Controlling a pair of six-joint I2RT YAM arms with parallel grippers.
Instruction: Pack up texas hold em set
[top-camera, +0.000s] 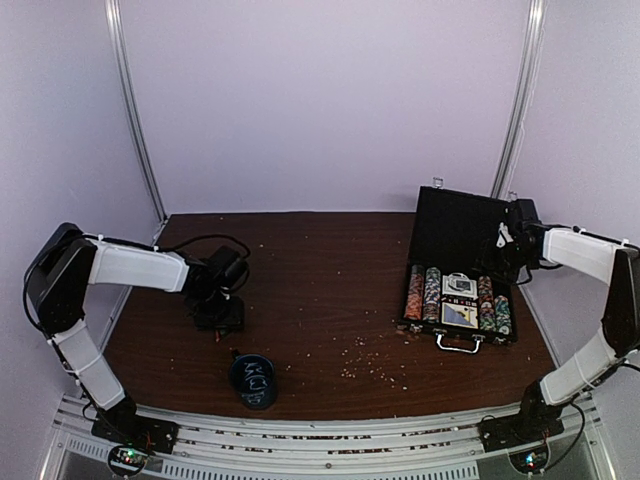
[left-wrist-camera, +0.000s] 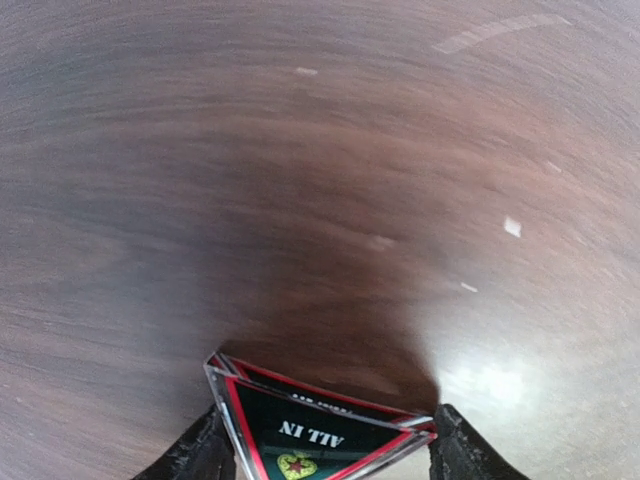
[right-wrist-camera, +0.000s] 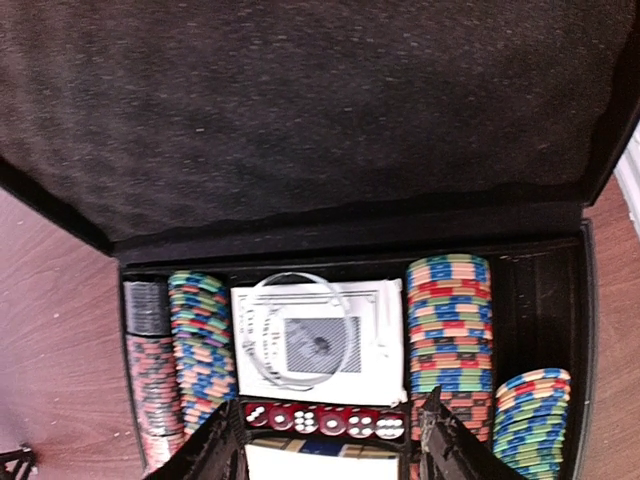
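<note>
The black case (top-camera: 457, 222) of the texas hold em set stands open at the right of the table, its lid (right-wrist-camera: 300, 110) upright. Inside lie chip rolls (right-wrist-camera: 448, 320), a white card deck (right-wrist-camera: 390, 350) with a clear round button (right-wrist-camera: 262, 300) on it, and a row of red dice (right-wrist-camera: 320, 420). My right gripper (right-wrist-camera: 333, 455) hovers open over the dice, holding nothing. At the left, my left gripper (left-wrist-camera: 325, 455) is shut on a clear triangular "ALL IN" button (left-wrist-camera: 320, 430), one finger (left-wrist-camera: 195, 455) against each side corner, just above the wood.
A dark round cup (top-camera: 254, 380) with white scribbles stands near the front edge, left of centre. Small crumbs (top-camera: 370, 355) are scattered over the brown table in front of the case. The case's metal handle (top-camera: 458, 343) points toward the near edge.
</note>
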